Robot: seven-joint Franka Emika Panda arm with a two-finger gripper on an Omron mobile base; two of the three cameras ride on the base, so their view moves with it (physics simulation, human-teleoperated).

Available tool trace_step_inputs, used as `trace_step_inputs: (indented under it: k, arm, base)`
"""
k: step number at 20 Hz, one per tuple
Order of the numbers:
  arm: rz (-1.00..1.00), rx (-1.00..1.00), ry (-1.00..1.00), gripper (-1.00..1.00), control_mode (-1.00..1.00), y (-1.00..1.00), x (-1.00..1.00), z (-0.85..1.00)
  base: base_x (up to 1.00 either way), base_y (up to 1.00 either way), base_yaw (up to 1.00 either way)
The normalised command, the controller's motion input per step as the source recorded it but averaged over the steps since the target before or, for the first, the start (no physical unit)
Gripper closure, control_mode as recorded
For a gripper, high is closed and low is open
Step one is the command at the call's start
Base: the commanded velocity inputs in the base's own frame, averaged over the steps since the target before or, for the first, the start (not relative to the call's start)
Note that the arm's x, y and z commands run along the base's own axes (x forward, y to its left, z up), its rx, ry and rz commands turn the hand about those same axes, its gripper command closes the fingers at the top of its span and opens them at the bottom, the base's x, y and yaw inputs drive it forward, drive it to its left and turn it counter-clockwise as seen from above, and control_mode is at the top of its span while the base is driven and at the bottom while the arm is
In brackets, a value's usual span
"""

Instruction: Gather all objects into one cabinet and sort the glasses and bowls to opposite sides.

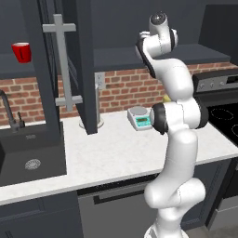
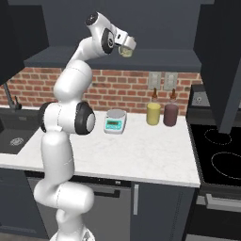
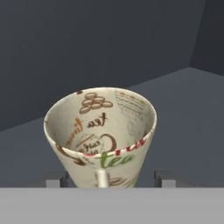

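Gripper [image 3: 105, 179] fingertips stand on either side of a cream mug [image 3: 101, 135] in the hand view, open around its lower body — the printed mug tips toward the camera on the dark cabinet shelf [image 3: 183, 109].

From the right base view the gripper [image 2: 126, 46] is open around the mug [image 2: 126, 51] on the shelf [image 2: 155, 59]; a scale [image 2: 115, 121] and two bottles [image 2: 161, 112] sit on the counter [image 2: 141, 155].

From the left base view, a red cup [image 1: 21, 51] stands on the far-left shelf — well apart.
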Motion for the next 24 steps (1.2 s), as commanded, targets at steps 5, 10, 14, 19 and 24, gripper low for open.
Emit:
trace_step_inputs:
  k: [5,10,14,19,24]
  arm:
    - [0.0,-0.01,0.0,1.0,-1.0,-0.14,0.0,-0.24]
    - [0.0,-0.05,0.0,1.0,-1.0,-0.14,-0.01,-0.3]
    - [0.04,-0.06,0.0,1.0,-1.0,-0.11,-0.4,-0.21]
    - [0.13,-0.12,0.0,1.0,-1.0,0.0,-0.85,-0.26]
    - [0.17,-0.09,-0.05,1.0,-1.0,-0.01,-1.0,-0.15]
  base:
    - [0.0,0.0,0.0]
    - [0.0,0.0,0.0]
    - [0.0,0.0,0.0]
    - [0.0,0.0,0.0]
    - [0.0,0.0,0.0]
